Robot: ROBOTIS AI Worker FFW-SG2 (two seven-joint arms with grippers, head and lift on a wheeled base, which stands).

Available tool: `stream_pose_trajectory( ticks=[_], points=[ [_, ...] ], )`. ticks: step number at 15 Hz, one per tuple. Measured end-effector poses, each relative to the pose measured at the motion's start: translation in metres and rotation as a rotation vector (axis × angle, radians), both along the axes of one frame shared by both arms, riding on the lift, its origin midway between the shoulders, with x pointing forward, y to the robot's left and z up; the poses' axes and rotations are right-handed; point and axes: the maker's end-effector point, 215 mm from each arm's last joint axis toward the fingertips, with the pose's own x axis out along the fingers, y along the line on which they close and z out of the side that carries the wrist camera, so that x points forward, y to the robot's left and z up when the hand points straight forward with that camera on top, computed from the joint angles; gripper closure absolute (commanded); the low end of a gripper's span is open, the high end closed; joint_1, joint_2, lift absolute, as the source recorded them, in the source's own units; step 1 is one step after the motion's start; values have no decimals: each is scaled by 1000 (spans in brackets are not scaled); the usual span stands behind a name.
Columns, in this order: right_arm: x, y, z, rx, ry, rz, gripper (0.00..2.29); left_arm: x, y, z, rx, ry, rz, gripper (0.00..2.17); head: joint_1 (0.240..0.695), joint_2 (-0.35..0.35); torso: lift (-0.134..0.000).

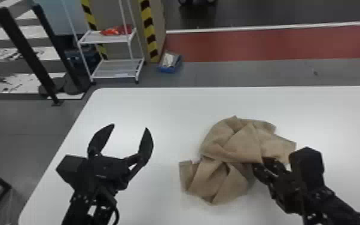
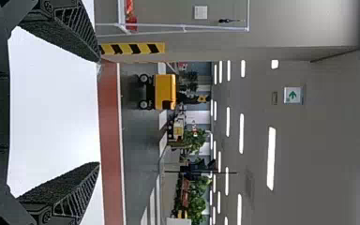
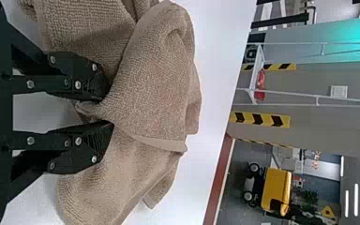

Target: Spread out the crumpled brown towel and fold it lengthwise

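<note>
On the left, the left gripper [image 1: 130, 126] has its two fingers spread wide over the white table [image 1: 158, 104], apart from the towel; next comes the brown towel [image 1: 242, 143], all bunched up on the table; at its right side is the right gripper [image 1: 260, 163], pinching a bit of the towel; the head view shows a blue box [image 1: 171, 62] on the floor; the left wrist view shows a green sign [image 2: 293, 95]; the right wrist view shows the towel's tiny bumps.
</note>
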Motion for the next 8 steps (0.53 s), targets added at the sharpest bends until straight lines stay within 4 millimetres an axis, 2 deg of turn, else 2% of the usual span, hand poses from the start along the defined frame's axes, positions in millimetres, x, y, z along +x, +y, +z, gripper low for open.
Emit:
stream_pose_trajectory(
  ticks=[2, 4, 6, 8],
  points=[
    [-2, 1, 5, -3, -5, 7, 1659, 0, -1, 0, -1, 0, -1, 100, 695, 144, -123],
    [-2, -1, 20, -1, -25, 11, 1659, 1, -3, -1, -1, 1, -5, 100, 695, 142, -123],
    [1, -7, 48, -2, -57, -2, 1656, 2, -5, -1, -1, 2, -10, 100, 695, 134, -123],
    [8, -12, 84, -17, -99, -10, 1656, 2, -7, -2, 0, 2, -13, 103, 695, 120, -123]
  ],
)
